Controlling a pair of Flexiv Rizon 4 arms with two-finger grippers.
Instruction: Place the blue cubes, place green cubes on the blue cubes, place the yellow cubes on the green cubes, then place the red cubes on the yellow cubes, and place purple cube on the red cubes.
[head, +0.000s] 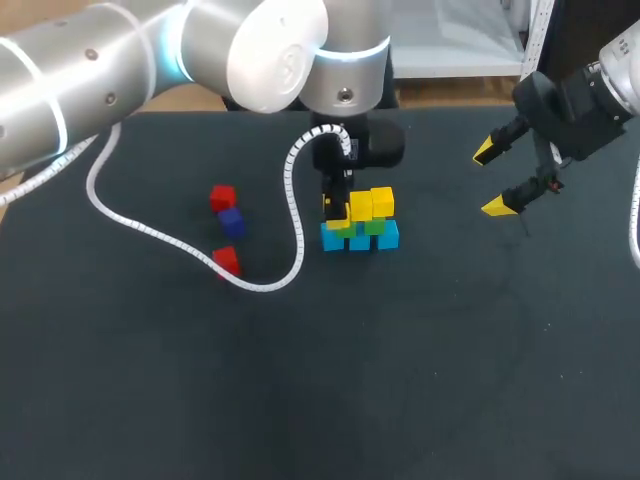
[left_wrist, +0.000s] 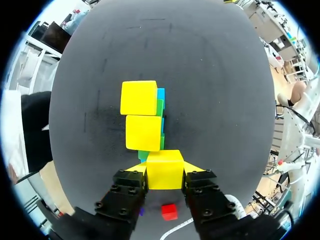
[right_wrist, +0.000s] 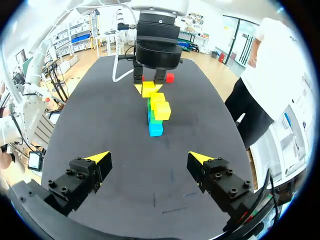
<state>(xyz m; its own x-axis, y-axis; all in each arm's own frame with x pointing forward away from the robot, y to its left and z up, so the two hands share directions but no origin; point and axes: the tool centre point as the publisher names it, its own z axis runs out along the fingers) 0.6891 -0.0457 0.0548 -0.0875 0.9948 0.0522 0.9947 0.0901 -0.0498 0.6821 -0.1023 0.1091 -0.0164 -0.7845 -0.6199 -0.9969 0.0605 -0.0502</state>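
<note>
Cubes form a stack (head: 372, 222): blue, green, two yellow. The left gripper (left_wrist: 165, 168) clamps a third yellow cube (left_wrist: 165, 172) at the stack's end nearest the red cubes (head: 223, 198) and purple cube (head: 231, 221). The right gripper (head: 495, 178) hangs spread, empty, well beyond its other end.

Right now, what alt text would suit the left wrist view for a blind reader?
The left end effector grips a yellow cube at the near end of a row of stacked cubes. Ahead, two more yellow cubes sit on green cubes over blue cubes on a dark table; a red cube lies under the end effector.
</note>
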